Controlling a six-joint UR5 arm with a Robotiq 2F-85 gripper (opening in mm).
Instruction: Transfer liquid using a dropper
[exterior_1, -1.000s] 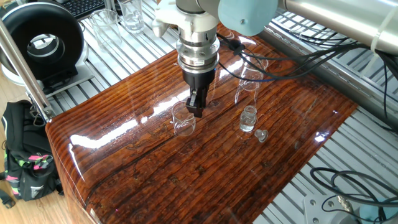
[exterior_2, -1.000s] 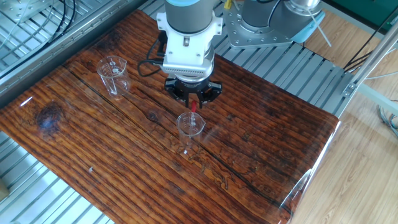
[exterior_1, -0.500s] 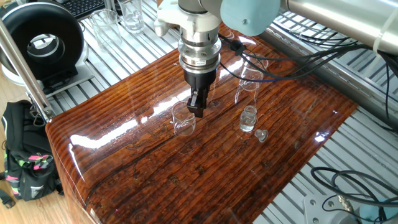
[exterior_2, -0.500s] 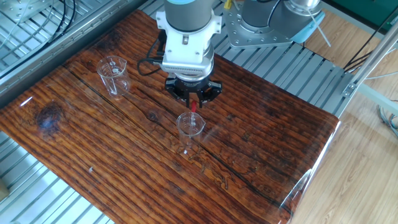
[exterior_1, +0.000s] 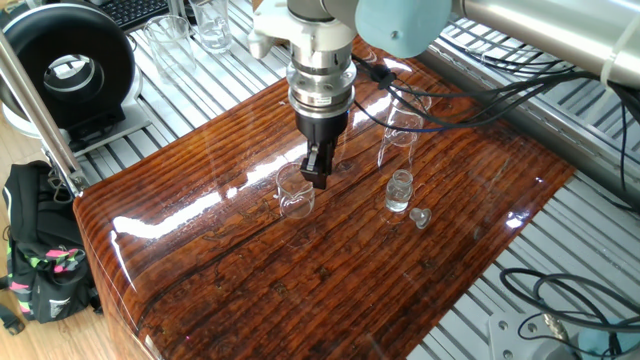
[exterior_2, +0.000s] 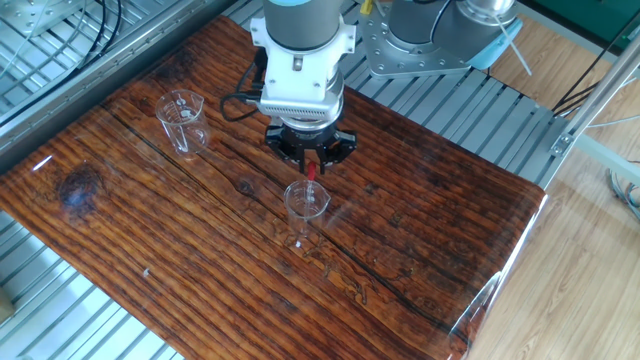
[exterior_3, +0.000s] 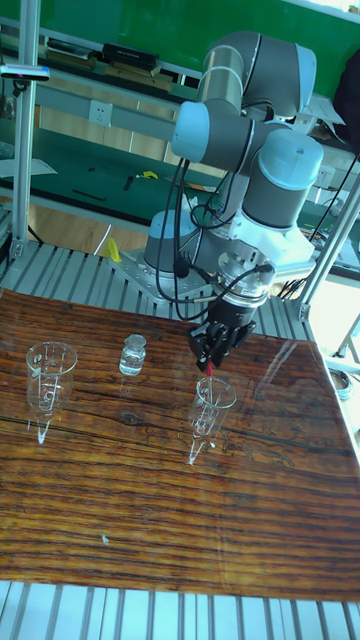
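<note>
One fragile dropper (exterior_2: 312, 173), held by its soft red bulb in the closed gripper (exterior_2: 310, 160), mid-table over a beaker (exterior_2: 306, 208).

The setting was a laboratory bench. Glass beakers (exterior_2: 183, 118) and a small bottle (exterior_3: 133, 355) stood on a glossy wooden board (exterior_2: 420, 220) laid over a slatted aluminium table (exterior_1: 190, 80); cables (exterior_1: 560, 290), a keyboard (exterior_1: 135, 10) and a green wall (exterior_3: 110, 25) surrounded it.
</note>
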